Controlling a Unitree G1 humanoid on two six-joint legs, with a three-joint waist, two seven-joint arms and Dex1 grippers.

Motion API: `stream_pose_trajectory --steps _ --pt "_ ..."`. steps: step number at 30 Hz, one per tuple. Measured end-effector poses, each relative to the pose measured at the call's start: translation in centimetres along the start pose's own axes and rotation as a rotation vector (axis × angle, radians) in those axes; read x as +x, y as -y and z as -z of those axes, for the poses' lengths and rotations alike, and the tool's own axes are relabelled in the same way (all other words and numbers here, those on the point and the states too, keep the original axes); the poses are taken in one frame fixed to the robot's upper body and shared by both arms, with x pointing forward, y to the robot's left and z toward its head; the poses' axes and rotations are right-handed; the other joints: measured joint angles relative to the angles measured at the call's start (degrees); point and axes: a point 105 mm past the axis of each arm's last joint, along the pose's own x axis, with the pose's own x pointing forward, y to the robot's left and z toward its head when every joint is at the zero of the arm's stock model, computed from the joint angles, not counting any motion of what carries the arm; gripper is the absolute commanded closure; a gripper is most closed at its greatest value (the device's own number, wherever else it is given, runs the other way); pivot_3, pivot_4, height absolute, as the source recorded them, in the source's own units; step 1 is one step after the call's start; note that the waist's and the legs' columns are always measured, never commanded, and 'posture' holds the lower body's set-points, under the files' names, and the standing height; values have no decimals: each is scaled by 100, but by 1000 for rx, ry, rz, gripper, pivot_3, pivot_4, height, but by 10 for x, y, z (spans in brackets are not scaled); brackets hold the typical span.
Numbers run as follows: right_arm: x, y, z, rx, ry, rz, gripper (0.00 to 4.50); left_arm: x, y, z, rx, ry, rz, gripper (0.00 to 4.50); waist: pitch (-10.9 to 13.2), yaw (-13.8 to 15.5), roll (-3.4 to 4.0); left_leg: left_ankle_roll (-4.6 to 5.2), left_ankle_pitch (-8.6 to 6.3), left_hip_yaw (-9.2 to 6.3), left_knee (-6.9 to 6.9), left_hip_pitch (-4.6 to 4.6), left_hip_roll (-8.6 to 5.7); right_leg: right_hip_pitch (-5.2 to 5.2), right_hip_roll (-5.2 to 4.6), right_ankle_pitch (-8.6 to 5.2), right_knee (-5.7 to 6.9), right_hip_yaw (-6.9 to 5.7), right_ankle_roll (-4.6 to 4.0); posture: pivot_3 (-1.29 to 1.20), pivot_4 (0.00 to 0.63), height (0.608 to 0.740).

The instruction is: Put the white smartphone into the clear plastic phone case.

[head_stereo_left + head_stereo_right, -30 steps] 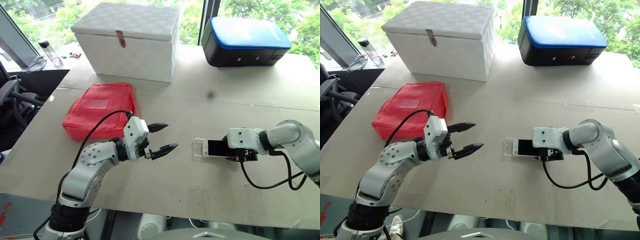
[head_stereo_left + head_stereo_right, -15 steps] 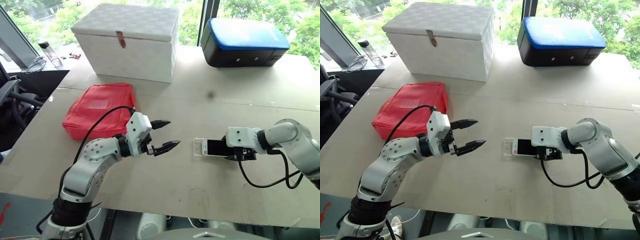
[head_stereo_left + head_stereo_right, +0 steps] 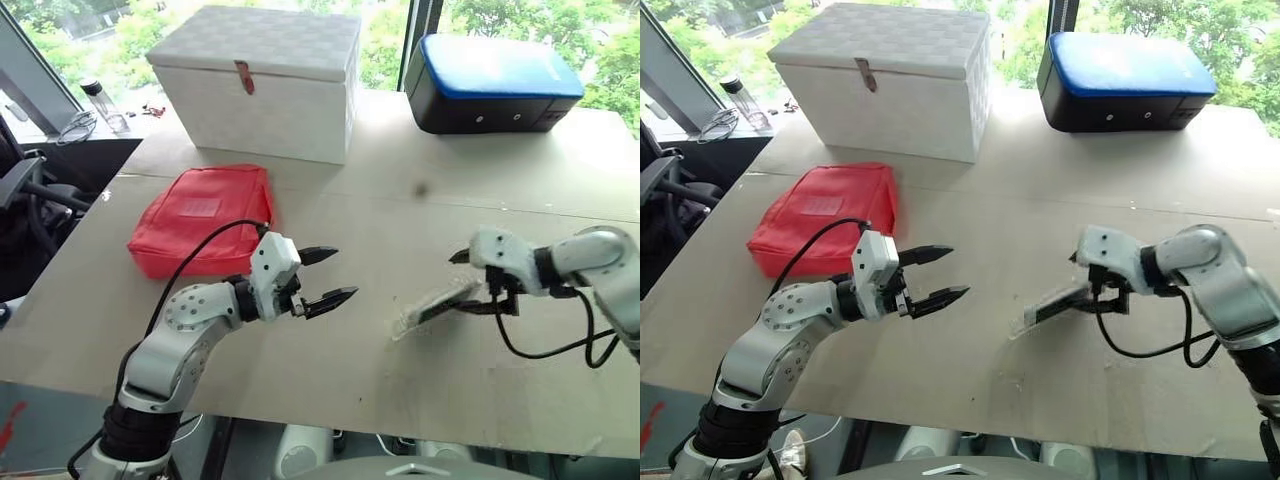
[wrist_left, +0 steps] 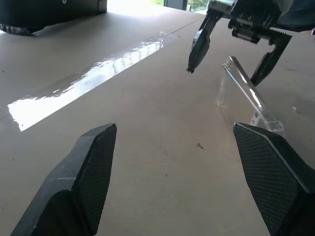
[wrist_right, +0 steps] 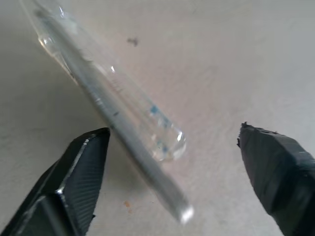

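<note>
A: From the head cameras, what lies on the table (image 3: 330,380)?

B: A matte beige board surface. At the far left stands a white box (image 3: 262,80) with a woven texture and a small reddish latch; at the far right, a glossy black case with a blue padded top (image 3: 492,82). Nearer, on the left, lies a soft red fabric pouch (image 3: 203,218).

A: And the phone?

B: The white smartphone (image 3: 437,302) sits in the clear plastic phone case (image 3: 405,324) on the right side of the table, and the pair is tilted: the left end rests on the board, the right end is lifted up beside the right gripper (image 3: 470,282). That gripper's black fingers stand wide, one above the raised end, one behind it. I cannot tell whether a finger touches it.

A: The left arm?

B: The left gripper (image 3: 330,277) hovers above the table, left of the phone and well apart from it, its two pointed fingers spread wide and empty.

A: The left wrist view?

B: Two textured black fingertips (image 4: 91,167) far apart, the smooth board between them. Beyond, the case stands slanted, thin and glassy with a rounded corner, under the other gripper.

A: The right wrist view?

B: The case's see-through edge runs slanting between the two widely parted black fingers (image 5: 81,167), its rounded corner catching the light, close to one of them.
</note>
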Motion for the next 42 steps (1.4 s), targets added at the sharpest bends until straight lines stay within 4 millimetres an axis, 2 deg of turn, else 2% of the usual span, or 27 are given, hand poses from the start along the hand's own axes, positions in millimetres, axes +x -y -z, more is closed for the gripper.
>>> stream_pose_trajectory --steps 1,6,7,11,16,22,26,29,32,33,42 --pt "-1 0 0 7 6 4 1685 0 0 0 0 1 -1 664 0 0 -1 -1 0 0 0 0 0 0 0 0 -1 0 0 0 150 740" --pt "7 -13 13 82 24 -10 4204 1 -1 -2 7 4 0 664 1 -9 1 -10 5 4 -1 -4 0 -1 0 1 -1 1 0 0 150 740" --pt "7 -14 12 81 29 -11 4375 1 -2 -2 7 4 0 664 2 -14 3 -10 5 4 -1 -4 0 -1 0 1 -1 1 0 0 150 740" --pt "13 -22 -3 59 108 -46 4375 1 -3 -2 13 -2 7 664 2 -36 3 11 -7 1 0 -1 1 -2 2 0 0 0 0 0 150 740" --pt "24 -23 -3 4 121 -36 4375 0 -3 -2 24 -14 16 664 3 -17 4 -8 5 4 2 -4 0 -3 1 0 -1 1 1 0 150 740" --pt "12 -47 -1 -18 106 -184 4375 -7 2 13 -3 -44 9 664 8 -17 7 -7 1 1 1 -4 0 -2 1 0 -3 0 0 0 150 740" --pt "20 -34 -12 -48 179 -103 3216 -8 5 16 3 -39 9 664 10 -41 9 17 -14 4 2 0 3 -8 -4 5 -1 1 -5 0 150 740" --pt "19 -34 -12 -112 177 -101 1659 -11 10 24 -12 -45 14 664 10 -13 10 15 -13 3 2 0 2 -9 -4 4 -1 -2 -6 0 150 740" --pt "18 -39 -5 -146 148 -118 353 -13 10 28 -16 -52 13 664 10 13 10 -5 -1 6 2 -4 2 -10 -4 4 -3 -2 -7 0 150 740" --pt "20 -41 -3 -171 136 -127 79 -13 10 30 -18 -53 15 664 10 10 10 -8 -1 8 2 -4 2 -11 -4 4 -3 -1 -7 0 150 740" --pt "28 -42 12 -281 79 -102 79 -11 11 36 -15 -51 25 664 10 -1 10 12 -13 7 4 -2 3 -10 -4 4 -2 -2 -6 0 150 740"
